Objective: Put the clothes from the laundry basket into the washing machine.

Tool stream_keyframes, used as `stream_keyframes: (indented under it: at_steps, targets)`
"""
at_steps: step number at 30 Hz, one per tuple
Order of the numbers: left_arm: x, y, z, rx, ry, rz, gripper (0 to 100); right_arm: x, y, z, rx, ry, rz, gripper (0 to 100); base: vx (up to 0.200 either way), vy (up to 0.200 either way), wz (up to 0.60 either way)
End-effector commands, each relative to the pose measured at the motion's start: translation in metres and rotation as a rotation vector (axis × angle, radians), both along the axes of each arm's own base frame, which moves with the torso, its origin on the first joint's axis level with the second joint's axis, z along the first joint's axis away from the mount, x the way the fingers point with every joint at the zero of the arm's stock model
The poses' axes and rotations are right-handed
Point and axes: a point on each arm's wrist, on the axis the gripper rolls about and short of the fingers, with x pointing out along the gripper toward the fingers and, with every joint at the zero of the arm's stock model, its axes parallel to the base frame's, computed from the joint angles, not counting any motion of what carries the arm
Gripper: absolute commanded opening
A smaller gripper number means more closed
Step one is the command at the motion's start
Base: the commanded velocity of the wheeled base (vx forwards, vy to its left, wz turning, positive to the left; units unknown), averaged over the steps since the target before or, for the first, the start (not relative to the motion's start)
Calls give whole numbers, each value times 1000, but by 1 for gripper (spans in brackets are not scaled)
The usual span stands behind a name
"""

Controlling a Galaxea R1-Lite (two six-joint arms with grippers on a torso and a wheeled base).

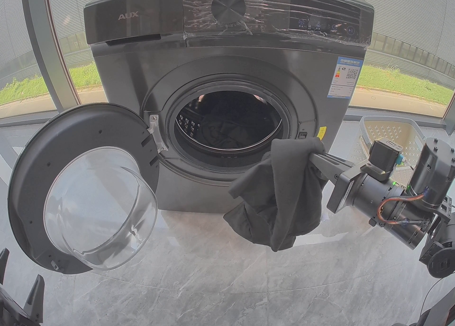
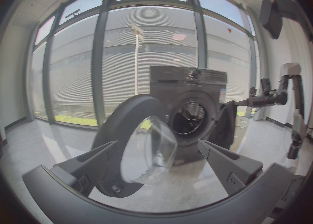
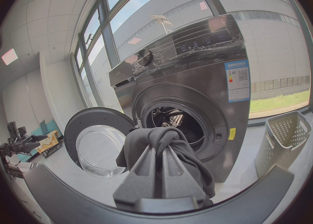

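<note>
The right gripper [image 1: 315, 156] is holding a dark garment [image 1: 279, 194] clenched mid-transfer, dangling at 4 o'clock of the washing machine [image 1: 227, 57] drum mouth [image 1: 230, 121], so it probably needs advancing toward 10 o'clock inside before letting go, while the left gripper [image 2: 156, 142] is sitting released.

We find a short logo [image 1: 128, 15] in pale letters at the upper left of the washing machine [image 1: 142, 71]. A blue-and-white label [image 1: 345, 77] with a square code sits at its upper right, its print too small for us to read. A yellow sticker [image 1: 322, 132] lies below that label. Faint lit symbols [image 1: 327, 24] mark the control panel [image 1: 275, 12].
</note>
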Motion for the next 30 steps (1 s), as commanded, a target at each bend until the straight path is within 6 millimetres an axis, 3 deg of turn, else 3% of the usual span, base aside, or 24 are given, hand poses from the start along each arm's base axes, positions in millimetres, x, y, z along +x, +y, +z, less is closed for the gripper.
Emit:
stream_keyframes:
  at_steps: [1,6,15,16,25,30]
  targets:
    - [23,-4,21,6,145,-175,100,9,22,-4,7,0,50,0,0,0,0]
    - [46,-6,18,22,291,-285,100,23,33,-4,25,-29,76,0,0,0,0]
    - [103,-15,43,51,283,-432,100,44,52,0,48,-52,66,0,0,0,0]
    - [117,-23,47,55,294,-497,100,48,54,-1,50,-52,60,0,0,0,0]
    - [168,-72,53,69,400,-621,100,57,55,0,56,-54,-2,0,0,0,0]
    - [202,-101,43,82,419,-646,100,62,59,3,64,-55,-49,0,0,0,0]
